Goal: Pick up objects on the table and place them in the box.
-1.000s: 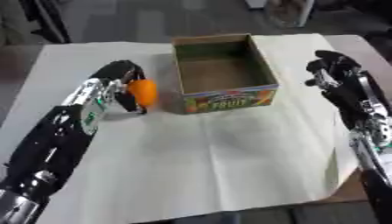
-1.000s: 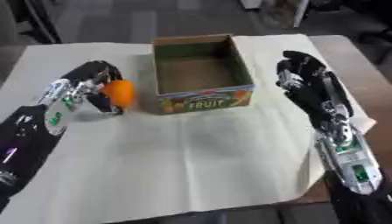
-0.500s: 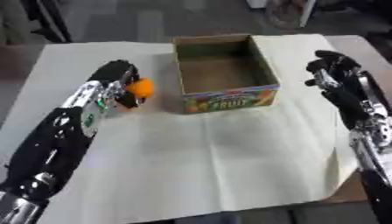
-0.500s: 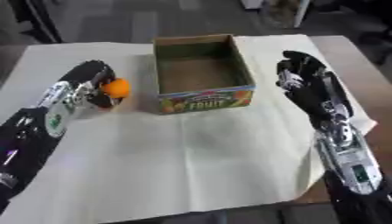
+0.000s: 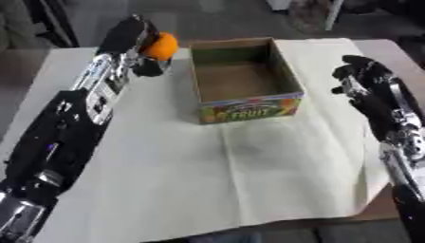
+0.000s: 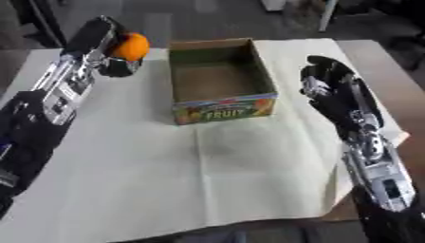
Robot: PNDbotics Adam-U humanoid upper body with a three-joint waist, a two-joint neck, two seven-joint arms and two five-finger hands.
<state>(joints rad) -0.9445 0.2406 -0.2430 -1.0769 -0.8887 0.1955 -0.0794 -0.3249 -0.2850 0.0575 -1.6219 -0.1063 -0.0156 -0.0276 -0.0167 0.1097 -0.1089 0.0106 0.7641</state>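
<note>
An orange ball-shaped fruit [image 5: 161,46] is held in my left hand [image 5: 130,39], whose fingers curl round it. The hand is raised above the table, just left of the box's far left corner. The cardboard box [image 5: 217,108] with a "FRUIT" label on its front stands open at the table's middle back; its inside looks bare. My right hand [image 6: 328,86] hovers open to the right of the box, fingers relaxed, holding nothing.
A pale cloth [image 5: 249,166] covers the table, with the bare tabletop showing at the right edge [image 6: 378,85]. Dark chair or stand legs [image 5: 50,23] are behind the table on the floor.
My left hand has lifted the orange fruit off the table and carried it up and toward the box. The right hand has barely moved.
</note>
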